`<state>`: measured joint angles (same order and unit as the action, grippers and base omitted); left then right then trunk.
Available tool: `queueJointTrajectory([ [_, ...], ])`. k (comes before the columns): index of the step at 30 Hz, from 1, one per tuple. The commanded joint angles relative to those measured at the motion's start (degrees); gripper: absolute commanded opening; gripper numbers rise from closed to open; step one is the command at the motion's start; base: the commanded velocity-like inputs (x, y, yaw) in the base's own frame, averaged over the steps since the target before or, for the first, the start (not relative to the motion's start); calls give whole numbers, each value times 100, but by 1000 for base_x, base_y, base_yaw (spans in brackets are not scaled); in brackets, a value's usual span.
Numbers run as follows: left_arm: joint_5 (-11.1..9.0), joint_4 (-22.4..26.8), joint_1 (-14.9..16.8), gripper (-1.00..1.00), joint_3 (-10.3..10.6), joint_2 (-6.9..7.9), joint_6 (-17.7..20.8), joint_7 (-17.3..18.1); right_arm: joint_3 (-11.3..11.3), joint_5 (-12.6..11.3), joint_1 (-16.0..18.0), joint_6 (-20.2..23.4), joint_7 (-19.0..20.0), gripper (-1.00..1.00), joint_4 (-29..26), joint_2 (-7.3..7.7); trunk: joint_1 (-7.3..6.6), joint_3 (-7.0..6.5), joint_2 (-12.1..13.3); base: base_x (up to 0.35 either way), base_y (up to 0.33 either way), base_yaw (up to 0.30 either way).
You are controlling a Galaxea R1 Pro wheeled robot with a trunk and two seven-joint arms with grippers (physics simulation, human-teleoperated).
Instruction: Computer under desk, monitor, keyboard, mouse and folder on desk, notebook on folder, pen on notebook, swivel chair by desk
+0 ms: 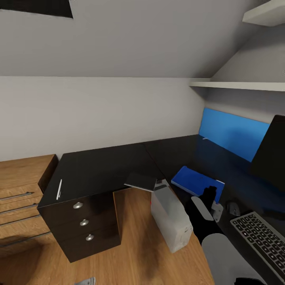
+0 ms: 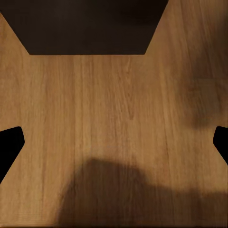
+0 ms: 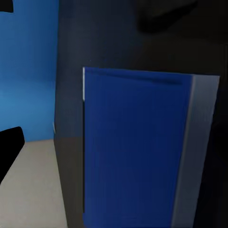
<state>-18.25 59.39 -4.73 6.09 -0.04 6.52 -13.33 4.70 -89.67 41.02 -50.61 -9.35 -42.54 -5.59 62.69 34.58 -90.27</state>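
We look down on the L-shaped black table (image 1: 103, 166) set in the corner of the sloped-wall bedroom. The blue folder (image 1: 196, 181) lies flat on the table's right wing, in front of the blue wall panel (image 1: 233, 134); in the right wrist view the same folder (image 3: 135, 147) appears close up, its pale page edge along one side. The grey notebook (image 1: 141, 181) rests at the table's inner corner, partly overhanging the edge, apart from the folder. The white pen (image 1: 59, 189) lies near the front edge of the left wing, above the drawer unit (image 1: 83, 223) with its round silver knobs. The light-grey computer (image 1: 171, 219) stands on the wood floor (image 1: 130, 253) beside the inner corner. The keyboard (image 1: 263, 239) sits at lower right on the table, the small black mouse (image 1: 233, 208) just beyond it, and the monitor (image 1: 271, 152) rises at the right edge. The right gripper (image 1: 209, 198) hangs near the folder's front edge, holding nothing; only one fingertip (image 3: 8, 149) shows close up, so we cannot tell its spread. The left gripper (image 2: 114, 142) hovers over bare floor, its fingertips (image 2: 9, 145) wide apart and released. A light-wood chest (image 1: 19, 198) stands at left.
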Motion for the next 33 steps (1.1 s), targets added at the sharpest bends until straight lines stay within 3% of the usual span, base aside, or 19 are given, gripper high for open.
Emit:
queueJointTrajectory([
  [1,-41,12,-1,100,12,1,25,-38,13,37,2,-2,-49,100,-8,-4,-1,5,-3,-89,0,0],
  [17,-43,-24,-1,100,15,-2,25,-42,-147,46,2,2,-32,100,14,-62,-1,5,-3,-73,34,0],
  [23,-41,-53,-1,100,22,-5,25,-46,-469,39,-24,172,-39,100,32,-118,-1,5,-3,-3,2,0],
  [33,-38,-67,-1,100,30,-12,25,-52,-954,41,-120,1070,-45,100,190,-239,-1,5,-3,0,0,0],
])
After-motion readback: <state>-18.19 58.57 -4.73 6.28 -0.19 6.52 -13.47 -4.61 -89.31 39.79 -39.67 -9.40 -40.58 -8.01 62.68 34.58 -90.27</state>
